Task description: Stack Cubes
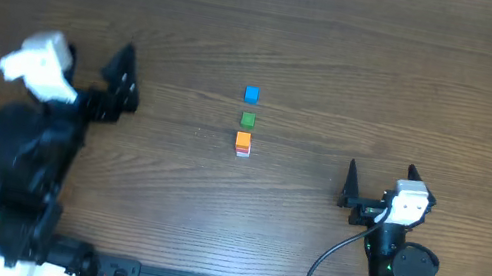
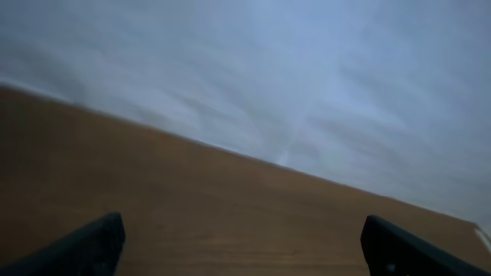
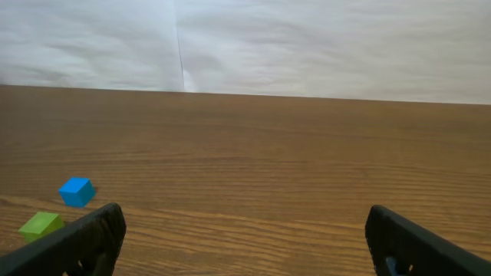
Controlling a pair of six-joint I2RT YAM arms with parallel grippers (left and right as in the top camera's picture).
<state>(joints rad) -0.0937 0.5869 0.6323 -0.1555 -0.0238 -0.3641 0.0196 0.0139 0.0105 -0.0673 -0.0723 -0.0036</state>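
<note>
Three small cubes lie in a line near the middle of the wooden table: a blue cube (image 1: 252,94) farthest from the arms, a green cube (image 1: 247,119) in the middle, and an orange cube (image 1: 242,141) nearest, with a pale edge under it. My left gripper (image 1: 125,76) is at the left, well away from the cubes, open and holding nothing (image 2: 242,245). My right gripper (image 1: 379,180) is at the lower right, open and holding nothing (image 3: 242,245). In the right wrist view the blue cube (image 3: 77,191) and green cube (image 3: 41,225) lie apart from the fingers.
The wooden table (image 1: 419,77) ends at a pale wall (image 3: 307,46) behind it. Both arm bases stand along the near edge, with black cables beside them.
</note>
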